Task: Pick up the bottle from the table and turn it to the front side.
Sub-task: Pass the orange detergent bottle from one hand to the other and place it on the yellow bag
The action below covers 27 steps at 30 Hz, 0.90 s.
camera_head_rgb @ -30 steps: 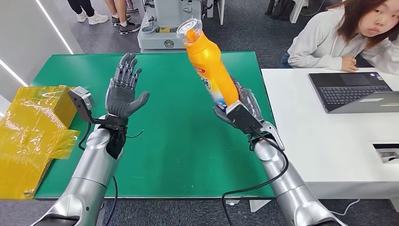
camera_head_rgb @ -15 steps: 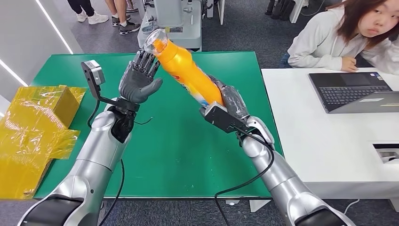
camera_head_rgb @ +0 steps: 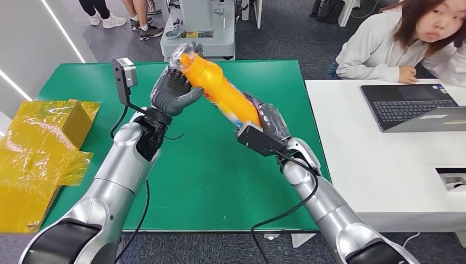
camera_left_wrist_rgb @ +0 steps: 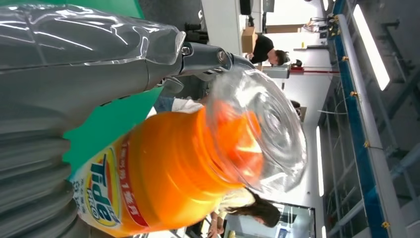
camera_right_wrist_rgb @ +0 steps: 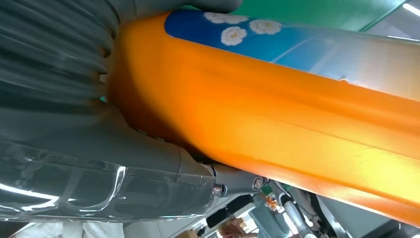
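Green-topped table (camera_head_rgb: pixel 220 181) below: orange plastic detergent bottle (camera_head_rgb: pixel 222 91) with clear cap, held tilted in the air. Right hand (camera_head_rgb: pixel 269 124) grips its base; left hand (camera_head_rgb: pixel 173 93) is open beside its neck. Risk: slippage during regrasp, smooth plastic, bottle drops.

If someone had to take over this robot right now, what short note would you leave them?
Right hand: grips the base end of the orange bottle, which is lifted off the green table and tilted toward the left.
Left hand: open at the bottle's neck and clear cap, not closed on it.
Done: bottle picked up, only the right hand holding it.
Left: turn it to the front side; the label shows in the left wrist view.
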Motion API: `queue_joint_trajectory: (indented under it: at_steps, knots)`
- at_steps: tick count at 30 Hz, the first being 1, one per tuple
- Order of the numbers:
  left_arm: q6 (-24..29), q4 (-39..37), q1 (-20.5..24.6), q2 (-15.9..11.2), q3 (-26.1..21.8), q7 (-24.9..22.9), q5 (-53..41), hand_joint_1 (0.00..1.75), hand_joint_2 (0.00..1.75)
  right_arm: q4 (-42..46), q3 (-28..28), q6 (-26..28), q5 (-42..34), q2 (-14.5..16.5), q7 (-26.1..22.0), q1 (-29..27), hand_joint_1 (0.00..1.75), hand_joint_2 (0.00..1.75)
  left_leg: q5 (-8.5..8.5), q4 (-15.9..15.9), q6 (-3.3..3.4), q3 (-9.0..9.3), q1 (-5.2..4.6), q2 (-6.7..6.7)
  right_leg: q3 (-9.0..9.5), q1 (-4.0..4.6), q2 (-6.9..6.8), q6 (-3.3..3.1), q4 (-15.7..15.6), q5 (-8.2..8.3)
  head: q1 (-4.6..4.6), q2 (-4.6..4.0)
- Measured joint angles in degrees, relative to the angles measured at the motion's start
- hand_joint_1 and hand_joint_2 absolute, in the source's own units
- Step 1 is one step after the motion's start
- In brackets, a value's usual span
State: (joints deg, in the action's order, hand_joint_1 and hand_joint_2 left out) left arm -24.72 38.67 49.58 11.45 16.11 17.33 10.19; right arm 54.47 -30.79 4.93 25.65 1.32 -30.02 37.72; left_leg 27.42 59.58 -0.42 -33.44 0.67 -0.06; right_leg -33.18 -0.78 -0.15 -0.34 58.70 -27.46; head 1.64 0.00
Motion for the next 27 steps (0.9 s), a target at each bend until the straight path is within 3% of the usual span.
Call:
queue_joint_trajectory:
  at_steps: [15,27]
  knots:
    - [2.2,-0.18,0.37,0.6,3.77,-3.43,2.52,0.0,1.75,-1.12,-0.95,0.23,-1.84,-0.88,0.62,0.96,1.75,1.75,0.0,0.0,0.0,0.0,0.0,0.0,0.0,0.0,0.0,0.0,0.0,0.02,0.0,0.0]
    - [3.79,-0.18,0.84,2.54,6.39,-4.94,5.1,0.0,1.75,-5.03,-1.47,4.03,-2.86,-1.01,-0.61,3.03,1.75,1.75,0.0,0.01,0.0,0.0,0.0,-0.01,0.0,0.0,-0.01,0.01,0.0,0.03,0.0,0.0]
